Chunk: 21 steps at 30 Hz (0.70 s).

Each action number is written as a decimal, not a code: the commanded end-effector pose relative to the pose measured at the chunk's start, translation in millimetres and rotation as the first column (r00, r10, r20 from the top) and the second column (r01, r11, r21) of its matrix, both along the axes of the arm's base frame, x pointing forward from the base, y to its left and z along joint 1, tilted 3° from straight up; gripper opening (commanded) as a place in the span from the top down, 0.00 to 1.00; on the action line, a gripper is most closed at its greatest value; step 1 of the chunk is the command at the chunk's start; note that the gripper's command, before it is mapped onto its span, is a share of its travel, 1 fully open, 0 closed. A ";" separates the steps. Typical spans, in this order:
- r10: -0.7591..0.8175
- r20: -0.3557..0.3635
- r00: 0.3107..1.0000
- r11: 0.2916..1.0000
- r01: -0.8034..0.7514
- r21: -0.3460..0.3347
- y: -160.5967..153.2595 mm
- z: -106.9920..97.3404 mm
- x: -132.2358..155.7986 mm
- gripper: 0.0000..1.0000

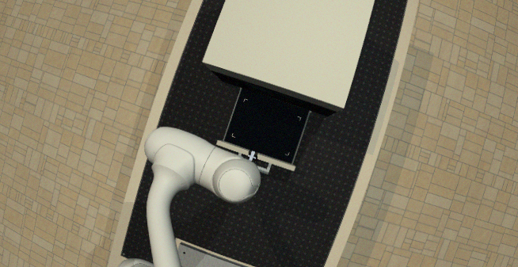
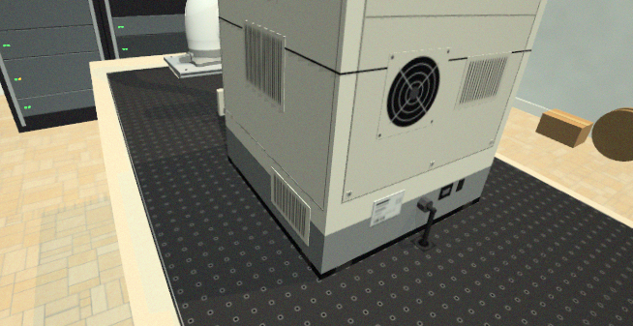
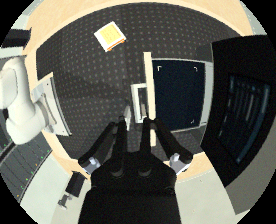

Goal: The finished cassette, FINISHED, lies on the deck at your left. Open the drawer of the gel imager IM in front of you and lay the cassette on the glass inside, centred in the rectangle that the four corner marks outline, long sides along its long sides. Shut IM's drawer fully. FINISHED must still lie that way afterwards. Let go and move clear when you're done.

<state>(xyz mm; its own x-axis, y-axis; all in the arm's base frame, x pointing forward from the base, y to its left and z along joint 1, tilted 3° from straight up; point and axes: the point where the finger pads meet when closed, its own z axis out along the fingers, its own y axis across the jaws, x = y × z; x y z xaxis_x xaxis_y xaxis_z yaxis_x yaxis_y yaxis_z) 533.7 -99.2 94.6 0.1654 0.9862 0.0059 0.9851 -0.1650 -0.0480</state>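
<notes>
FINISHED, a white cassette with a yellow face, lies on the deck at the top of the wrist view; it does not show in the top view. IM has its drawer out, with dark glass and pale corner marks, nothing on it. The drawer front carries a bracket handle. My gripper is partly open at the handle. Its fingertips stand on either side of the handle bar, with small gaps; one finger shows between bar and drawer front.
The tall imager housing stands right behind the drawer. The arm reaches over the deck left of the drawer. The arm's base plate lies at the opposite end. A pale border runs along the deck's edges.
</notes>
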 end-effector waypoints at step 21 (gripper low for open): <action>-0.100 -0.001 0.995 0.995 0.100 -0.005 0.6 27.7 8.0 0.00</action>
